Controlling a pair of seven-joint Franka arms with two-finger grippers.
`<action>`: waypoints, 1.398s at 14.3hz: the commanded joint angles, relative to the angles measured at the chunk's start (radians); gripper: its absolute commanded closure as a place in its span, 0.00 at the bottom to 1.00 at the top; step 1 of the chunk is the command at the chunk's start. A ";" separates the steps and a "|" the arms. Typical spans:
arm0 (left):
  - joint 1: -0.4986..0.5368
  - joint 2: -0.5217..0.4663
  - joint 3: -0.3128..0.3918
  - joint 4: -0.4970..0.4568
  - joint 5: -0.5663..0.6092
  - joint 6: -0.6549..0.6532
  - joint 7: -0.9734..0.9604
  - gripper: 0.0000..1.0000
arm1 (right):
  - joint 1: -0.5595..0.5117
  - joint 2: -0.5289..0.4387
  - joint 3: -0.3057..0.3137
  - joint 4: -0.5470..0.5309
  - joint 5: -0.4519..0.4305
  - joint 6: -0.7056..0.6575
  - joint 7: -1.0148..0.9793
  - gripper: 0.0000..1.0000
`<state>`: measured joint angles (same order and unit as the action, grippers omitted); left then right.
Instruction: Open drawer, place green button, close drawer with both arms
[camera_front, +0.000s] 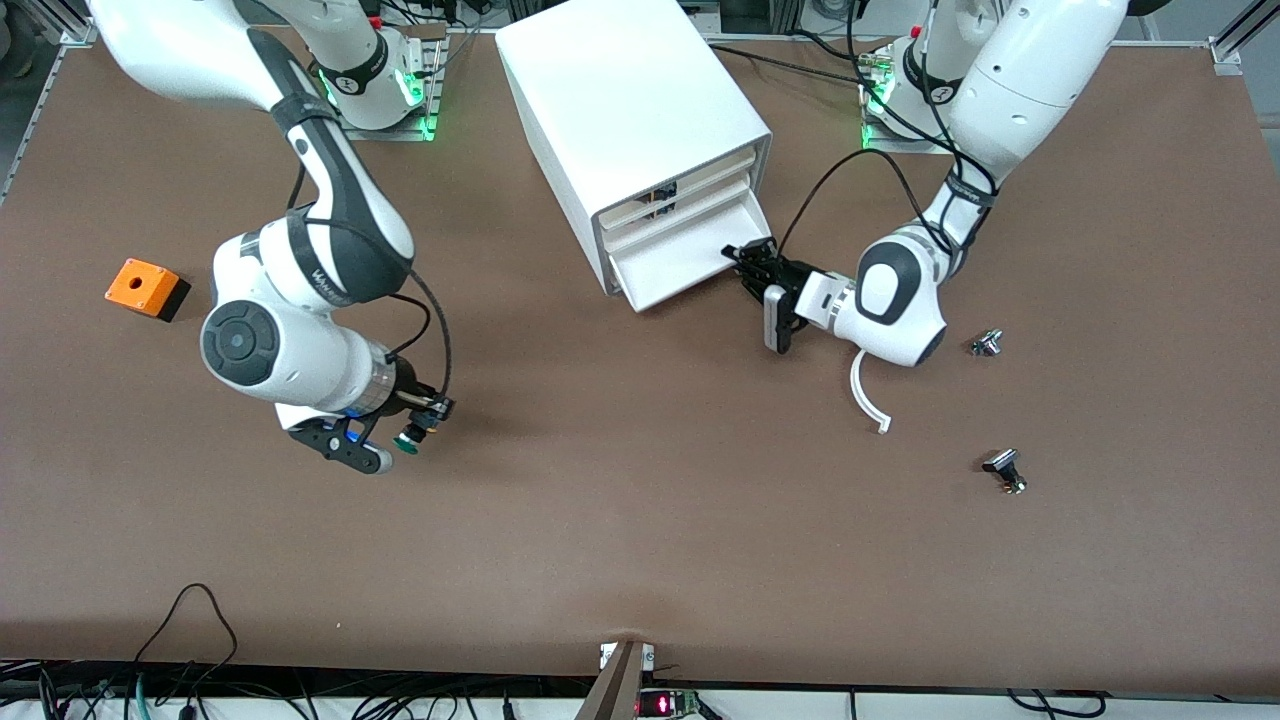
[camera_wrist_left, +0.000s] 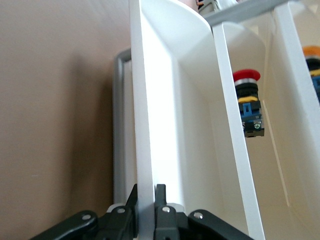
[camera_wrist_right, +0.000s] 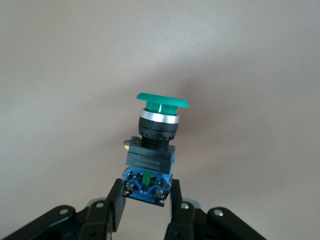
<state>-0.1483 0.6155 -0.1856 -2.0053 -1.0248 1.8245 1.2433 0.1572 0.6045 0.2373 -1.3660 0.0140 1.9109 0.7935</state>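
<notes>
The white cabinet (camera_front: 630, 110) stands at the table's far middle. Its lowest drawer (camera_front: 680, 262) is pulled partly out and looks empty. My left gripper (camera_front: 752, 262) is shut on the drawer's front wall; in the left wrist view (camera_wrist_left: 146, 200) the jaws pinch the thin white wall (camera_wrist_left: 145, 125). My right gripper (camera_front: 405, 425) is high over the table toward the right arm's end. It is shut on the button (camera_front: 408, 441). In the right wrist view the gripper (camera_wrist_right: 146, 195) clamps the blue base below the green cap (camera_wrist_right: 162, 100).
An orange box (camera_front: 147, 288) with a hole sits near the right arm's end. Two small silver-and-black knobs (camera_front: 987, 343) (camera_front: 1005, 470) lie toward the left arm's end. A red-capped button (camera_wrist_left: 246, 102) sits in a drawer above the open one.
</notes>
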 joint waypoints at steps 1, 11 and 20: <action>0.035 0.053 0.015 0.138 0.084 0.015 -0.054 1.00 | 0.067 0.032 0.000 0.105 0.009 -0.033 0.192 1.00; 0.101 0.053 0.040 0.432 0.348 -0.268 -0.391 0.00 | 0.330 0.083 0.008 0.228 0.004 0.042 0.820 1.00; 0.099 0.049 0.041 0.805 0.671 -0.608 -1.135 0.00 | 0.550 0.165 0.004 0.228 -0.069 0.157 1.141 1.00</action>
<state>-0.0375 0.6572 -0.1437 -1.3056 -0.4368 1.2681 0.2550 0.6650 0.7242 0.2476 -1.1818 -0.0218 2.0568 1.8718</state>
